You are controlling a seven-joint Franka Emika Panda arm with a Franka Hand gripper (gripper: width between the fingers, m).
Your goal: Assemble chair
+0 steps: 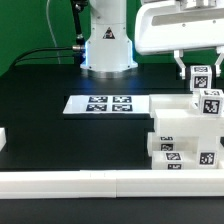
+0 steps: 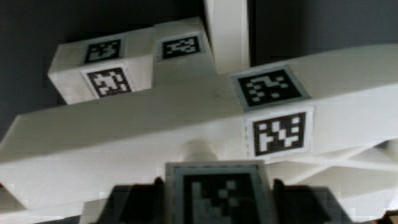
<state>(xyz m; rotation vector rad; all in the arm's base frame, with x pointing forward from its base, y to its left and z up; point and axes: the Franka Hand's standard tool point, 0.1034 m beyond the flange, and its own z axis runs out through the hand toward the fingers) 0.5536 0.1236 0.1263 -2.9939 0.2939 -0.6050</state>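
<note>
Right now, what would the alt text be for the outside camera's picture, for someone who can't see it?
A robot gripper holds a small tagged white part above a half-built white chair stacked at the exterior view's right on a black table. A flat marker board lies mid-table before the robot's white base, and a long white rail runs along the near edge.

Black table (image 1: 60, 130) open — chair (image 1: 185, 130) at the exterior view's right, white rail (image 1: 100, 183) along the near edge.

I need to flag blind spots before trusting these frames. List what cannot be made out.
- Gripper: exterior view, the frame's right edge cuts it off.
- Chair: exterior view, its right side runs past the edge.
- Wrist view: the chair fills most of the frame; the table is mostly hidden.
- Marker board: tag patterns too small.
</note>
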